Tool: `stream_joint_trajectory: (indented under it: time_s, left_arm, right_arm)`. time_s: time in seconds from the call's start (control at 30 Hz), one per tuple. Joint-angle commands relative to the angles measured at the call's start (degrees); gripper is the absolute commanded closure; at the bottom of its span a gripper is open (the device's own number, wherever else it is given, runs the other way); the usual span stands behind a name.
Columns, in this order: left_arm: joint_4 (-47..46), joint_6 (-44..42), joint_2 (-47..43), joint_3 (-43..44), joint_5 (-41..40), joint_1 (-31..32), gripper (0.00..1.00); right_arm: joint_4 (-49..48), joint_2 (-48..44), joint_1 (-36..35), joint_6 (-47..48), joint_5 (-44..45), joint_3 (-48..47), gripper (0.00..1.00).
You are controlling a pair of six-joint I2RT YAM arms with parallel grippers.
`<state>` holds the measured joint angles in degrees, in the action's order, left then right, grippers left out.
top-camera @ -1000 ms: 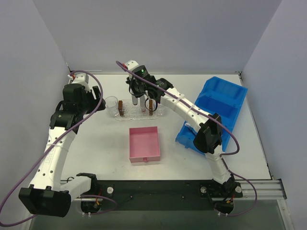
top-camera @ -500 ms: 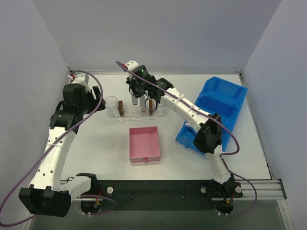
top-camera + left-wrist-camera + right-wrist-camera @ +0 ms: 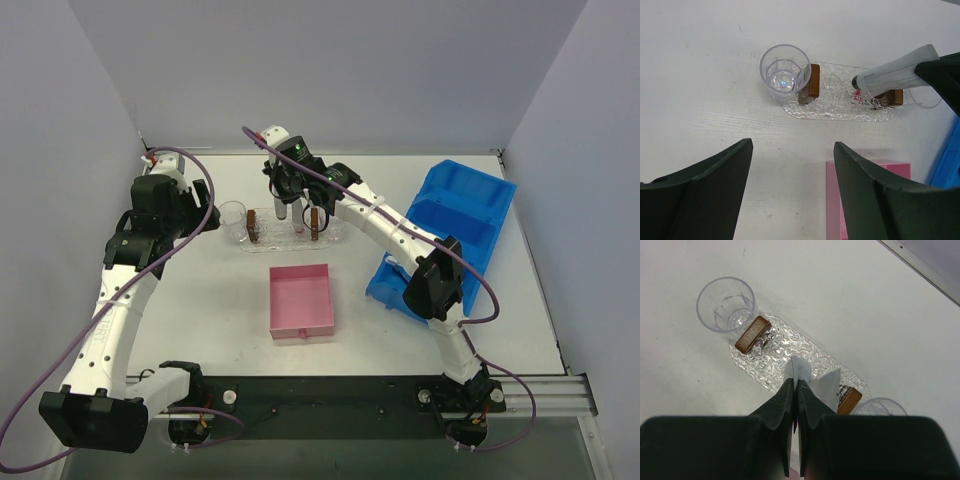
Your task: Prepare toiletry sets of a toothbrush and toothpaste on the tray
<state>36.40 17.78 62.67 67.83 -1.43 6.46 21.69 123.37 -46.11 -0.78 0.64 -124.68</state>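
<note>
The tray (image 3: 836, 108) is clear, bumpy-patterned, with brown blocks (image 3: 810, 88); the toothpaste (image 3: 895, 74) silver-grey, box (image 3: 300, 298) pink, bin (image 3: 455, 215) blue.

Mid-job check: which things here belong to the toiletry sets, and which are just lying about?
Job: tray; toothpaste, gripped by the right gripper.
Lying about: pink box; blue bin; clear cups at the tray's ends, role unclear.

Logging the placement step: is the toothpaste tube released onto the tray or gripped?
Gripped: the right gripper is shut on the flat end of the toothpaste tube, holding it slanted over the tray, cap end down.
</note>
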Motion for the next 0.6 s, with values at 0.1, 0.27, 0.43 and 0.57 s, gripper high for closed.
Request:
stream_joint_trajectory:
  time_s: [0.1, 0.27, 0.43, 0.57]
  left_arm:
    - [-2.4, 0.1, -0.4, 0.4, 0.2, 0.1, 0.23]
    - [-2.4, 0.2, -0.4, 0.4, 0.2, 0.1, 0.23]
    - [-2.2, 0.1, -0.4, 0.4, 0.2, 0.1, 0.24]
    - [-2.3, 0.1, -0.4, 0.3, 0.1, 0.0, 0.24]
  right_arm:
    - [-2.1, -0.9, 0.6, -0.2, -2.1, -0.1, 1.0]
    - [-2.3, -0.7, 0.8, -0.5, -2.3, 0.1, 1.0]
    - [-2.4, -0.5, 0.8, -0.5, -2.4, 0.6, 1.0]
    - [-2.6, -0.4, 0.8, -0.5, -2.4, 1.1, 1.0]
